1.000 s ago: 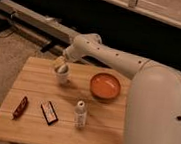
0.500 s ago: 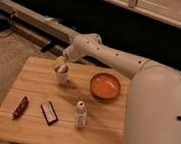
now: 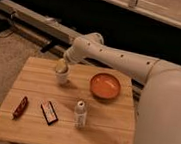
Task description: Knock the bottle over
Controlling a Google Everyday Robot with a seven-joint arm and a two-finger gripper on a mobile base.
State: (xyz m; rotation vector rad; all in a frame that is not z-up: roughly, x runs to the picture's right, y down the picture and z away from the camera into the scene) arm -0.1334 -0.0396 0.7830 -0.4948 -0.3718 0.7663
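- Action on a pale slatted wooden table (image 3: 30, 131), and the landmark is the round orange bowl (image 3: 105, 86) on its far right part.
- Nearer the camera than the orange bowl and a little to its left stands the small slim clear plastic bottle (image 3: 80, 114) with a whitish cap and pale label. It is upright on its base, alone on the boards, apart from the bowl.
- Left of the orange bowl, at about the same depth, a short white cup (image 3: 61, 77) stands upright, well apart from the bottle.
- The robot's thick white arm (image 3: 121, 59) comes in from the right, passes behind the orange bowl and bends down on the bowl's left.
- The gripper (image 3: 61, 66) is right at the top of the white cup, across the bowl from the robot's big white body (image 3: 166, 117). It merges with the cup's rim, so I cannot tell whether it is wide, narrow or holding anything.
- Gripper and bottle are well apart.
- Further left of the bowl and nearer the camera, about level with the bottle, a small dark flat packet (image 3: 49, 112) with a pale and red stripe lies at an angle.
- Further left again, farthest from the bowl, a small reddish-brown bar (image 3: 20, 107) lies flat near the table's left edge.
- Behind the bowl, beyond the table, a long dark rail (image 3: 30, 20) runs across the floor.
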